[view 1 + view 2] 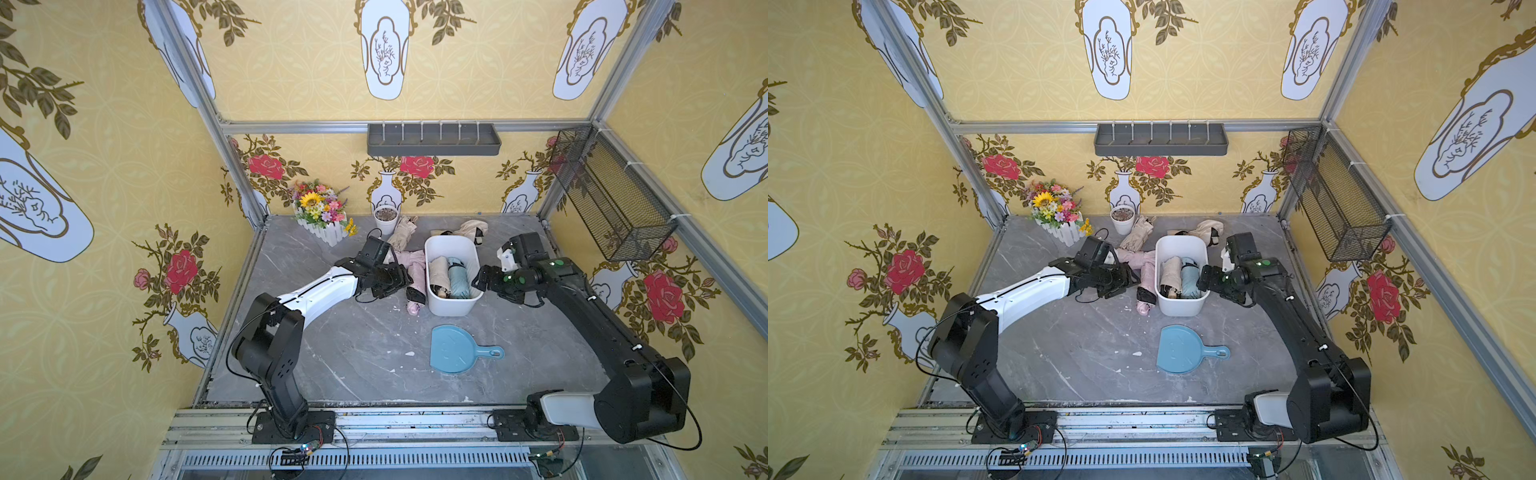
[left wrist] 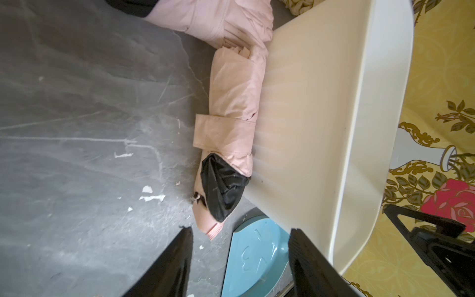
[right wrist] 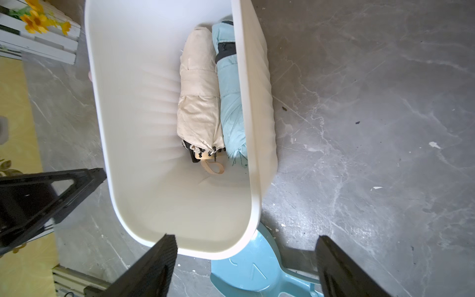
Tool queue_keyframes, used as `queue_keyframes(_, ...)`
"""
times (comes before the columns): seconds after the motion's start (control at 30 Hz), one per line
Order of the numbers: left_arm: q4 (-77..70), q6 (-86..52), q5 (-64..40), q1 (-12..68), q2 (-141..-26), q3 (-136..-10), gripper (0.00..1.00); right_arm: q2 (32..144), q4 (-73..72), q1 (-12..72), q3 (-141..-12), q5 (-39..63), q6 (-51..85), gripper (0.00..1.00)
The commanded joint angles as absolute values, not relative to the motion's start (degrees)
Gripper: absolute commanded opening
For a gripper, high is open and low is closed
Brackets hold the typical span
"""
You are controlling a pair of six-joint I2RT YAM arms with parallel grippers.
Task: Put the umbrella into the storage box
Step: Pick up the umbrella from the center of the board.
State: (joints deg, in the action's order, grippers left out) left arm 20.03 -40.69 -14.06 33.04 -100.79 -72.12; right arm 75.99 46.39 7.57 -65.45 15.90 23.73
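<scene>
Two arms, black joints, white forearm shell on left arm (image 1: 320,293), black right arm (image 1: 582,316), green lights, thin black cables, black base plates.

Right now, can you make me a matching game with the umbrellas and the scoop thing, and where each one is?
Things:
1. light blue umbrella
2. pink umbrella
3. blue dustpan
4. white pot

Places:
A. near the table's front, before the storage box
B. inside the storage box
C. at the back, beside the flowers
D. on the table against the box's outside

Pairs: 1-B, 2-D, 3-A, 4-C

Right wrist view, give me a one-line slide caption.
Open right gripper above the storage box, where a beige umbrella and a light blue umbrella lie side by side.
</scene>
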Motion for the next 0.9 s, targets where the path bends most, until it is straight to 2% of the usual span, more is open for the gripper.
queue_keyframes(0.0, 18.3, -40.0, -15.1, 33.5, -104.0, -74.3, 0.64, 75.5, 45.2, 6.0, -65.5, 19.5, 22.1, 0.88)
queue_keyframes(0.2, 18.6, -39.6, -13.3, 33.6, -108.6, -77.7, 0.6, 75.9, 45.5, 5.2, -65.4, 21.5, 21.7, 0.88)
queue_keyframes(0.63, 18.4, -38.9, -14.5, 33.6, -117.7, -82.0, 0.63, 76.5, 44.6, 5.2, -65.0, 23.1, 21.7, 0.89)
queue_keyframes(0.8, 17.1, -39.4, -15.8, 33.7, -119.2, -82.2, 0.57, 76.7, 45.1, 5.2, -65.1, 23.1, 21.6, 0.89)
queue_keyframes(0.87, 16.7, -39.6, -16.0, 33.7, -119.5, -82.0, 0.5, 76.7, 45.3, 5.1, -65.2, 22.9, 21.6, 0.89)
